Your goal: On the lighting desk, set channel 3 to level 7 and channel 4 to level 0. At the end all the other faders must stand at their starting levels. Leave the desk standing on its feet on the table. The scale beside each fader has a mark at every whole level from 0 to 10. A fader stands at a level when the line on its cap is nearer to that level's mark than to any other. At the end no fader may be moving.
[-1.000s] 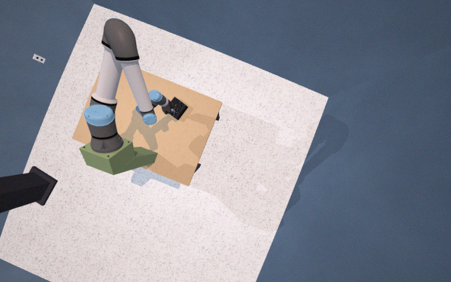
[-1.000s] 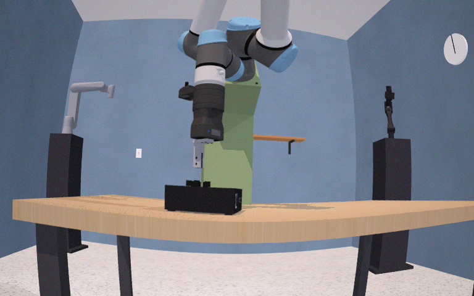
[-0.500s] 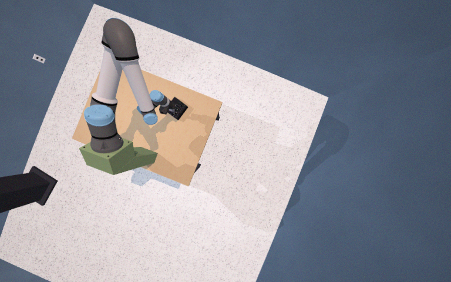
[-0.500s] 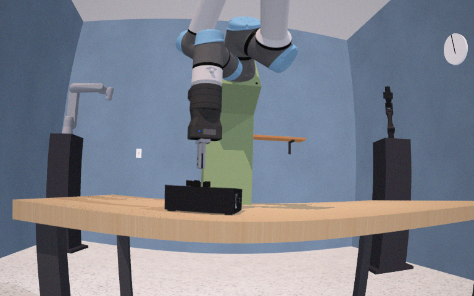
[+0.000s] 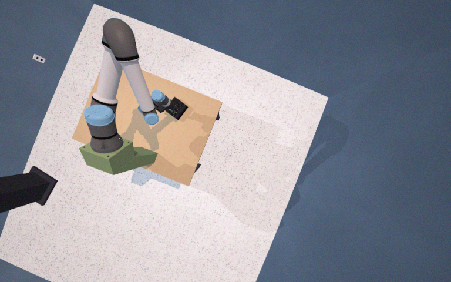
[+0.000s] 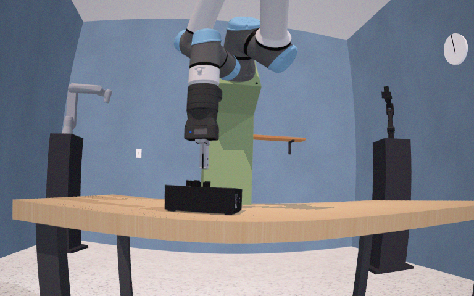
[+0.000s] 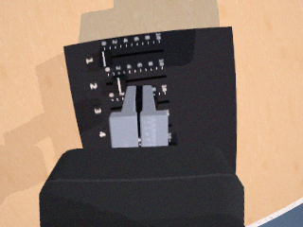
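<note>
Standing on the wooden table (image 5: pixel 172 146) (image 6: pixel 258 228) (image 7: pixel 270 95), the lighting desk (image 5: pixel 182 106) (image 6: pixel 202 198) (image 7: pixel 213 95) was black, boxy and white-marked. One gripper (image 6: pixel 203 168) (image 7: pixel 139 101), its two fingers clenched on nothing, hung above it.

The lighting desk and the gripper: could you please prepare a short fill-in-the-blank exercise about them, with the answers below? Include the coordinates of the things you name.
The lighting desk (image 5: pixel 180 111) (image 6: pixel 200 199) (image 7: pixel 213 95) stands on the ____.
The gripper (image 6: pixel 203 168) (image 7: pixel 139 101) is ____ the desk, not touching it.
Its two fingers are ____, with nothing held.
In the wrist view, the cap line of channel ____ is nearest its 0 mark.

Missing words: table; above; closed; 1
</note>
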Robot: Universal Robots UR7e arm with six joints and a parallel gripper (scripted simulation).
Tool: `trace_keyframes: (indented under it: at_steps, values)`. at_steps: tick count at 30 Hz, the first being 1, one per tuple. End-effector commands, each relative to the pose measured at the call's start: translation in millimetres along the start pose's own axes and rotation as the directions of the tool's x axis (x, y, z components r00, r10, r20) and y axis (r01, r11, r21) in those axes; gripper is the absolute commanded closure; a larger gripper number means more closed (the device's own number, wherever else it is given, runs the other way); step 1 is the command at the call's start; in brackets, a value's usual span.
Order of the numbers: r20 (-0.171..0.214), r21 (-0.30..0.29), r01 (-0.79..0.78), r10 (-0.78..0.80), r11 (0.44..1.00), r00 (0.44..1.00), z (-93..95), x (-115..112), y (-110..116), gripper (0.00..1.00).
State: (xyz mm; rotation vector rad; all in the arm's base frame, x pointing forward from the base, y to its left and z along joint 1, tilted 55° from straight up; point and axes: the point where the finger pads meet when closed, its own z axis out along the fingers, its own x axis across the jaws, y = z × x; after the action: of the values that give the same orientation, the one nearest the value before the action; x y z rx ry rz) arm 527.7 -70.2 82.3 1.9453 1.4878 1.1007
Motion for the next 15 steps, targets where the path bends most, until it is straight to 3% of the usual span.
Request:
trace_keyframes:
  at_steps: [1,3,6,15]
  values:
    - [0.015,-0.016,-0.274,0.274,0.962,0.961,-0.4,3,4,1.00]
    - [0.015,-0.016,-0.274,0.274,0.962,0.961,-0.4,3,4,1.00]
    - [0.014,-0.019,-0.411,0.411,0.912,0.911,-0.2,5,6,1.00]
    - [0.006,-0.022,-0.706,0.706,0.708,0.708,0.0,9,14,1.00]
